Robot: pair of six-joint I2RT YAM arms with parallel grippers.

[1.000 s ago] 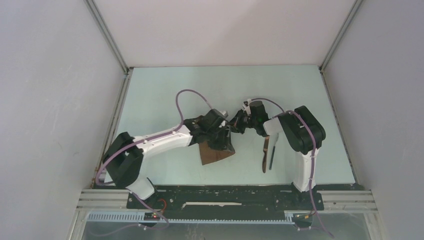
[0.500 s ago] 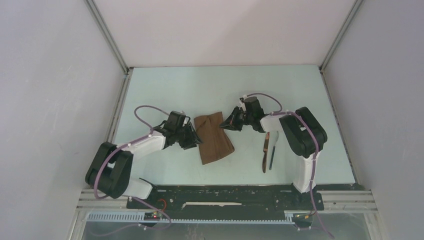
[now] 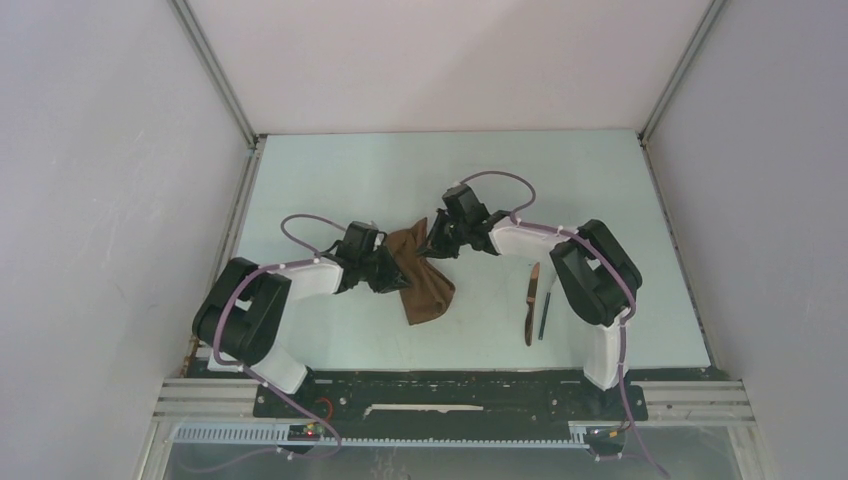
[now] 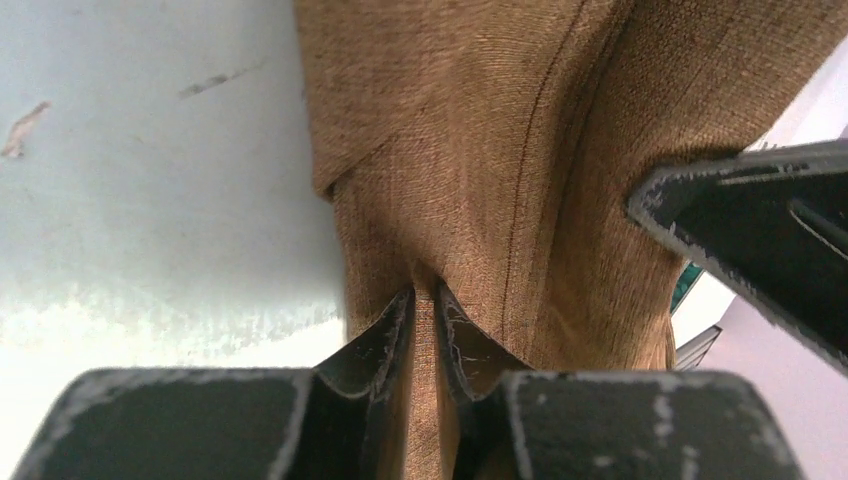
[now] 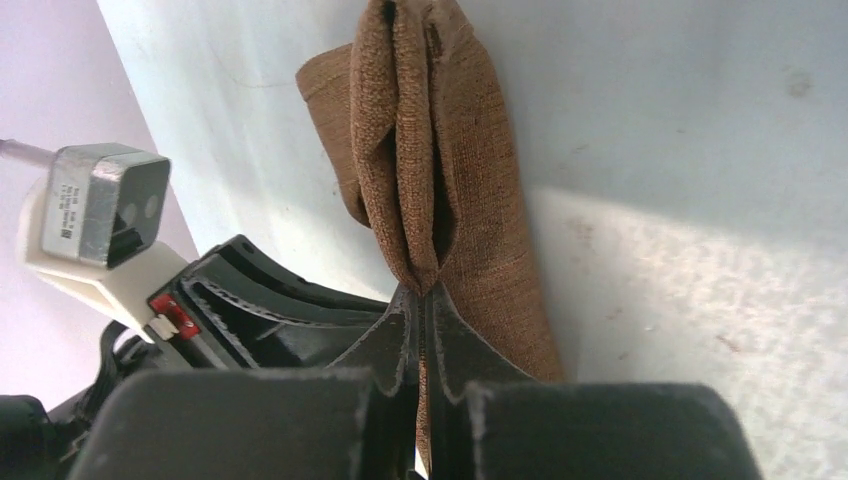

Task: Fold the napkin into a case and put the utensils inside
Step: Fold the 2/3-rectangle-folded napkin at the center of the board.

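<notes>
Overhead, the top view shows both arms reaching inward over the pale blue-green table (image 3: 330, 180), meeting at a plain brown rectangular fabric napkin (image 3: 428, 290) that lies folded into a narrow, bunched strip near the middle. The left gripper (image 3: 397, 277) meets the cloth's left edge and the right gripper (image 3: 432, 245) sits at its far upper corner. Whether either is clamped is too small to tell from here. Well to the right of the cloth, near the right arm's base, lie a slender knife (image 3: 531, 310) with a brown wooden handle and coppery-brown blade and, just beside it, a thinner dark-handled piece (image 3: 543, 312), both flat on the table and roughly parallel. In the left wrist view, the left gripper (image 4: 422, 295) has its two black fingers drawn nearly together on a raised ridge of the napkin (image 4: 480, 150), a thin strip of cloth pinched between them. The fabric fans out above, and one black finger (image 4: 760, 230) of the right gripper enters from the right against the cloth. In the right wrist view, the right gripper (image 5: 420, 292) has its fingers pressed together on the near end of the napkin (image 5: 480, 200), whose layered folds stand up as a lengthwise pleat. A small grey box-shaped camera module (image 5: 100, 205) on a white bracket shows at the left.
</notes>
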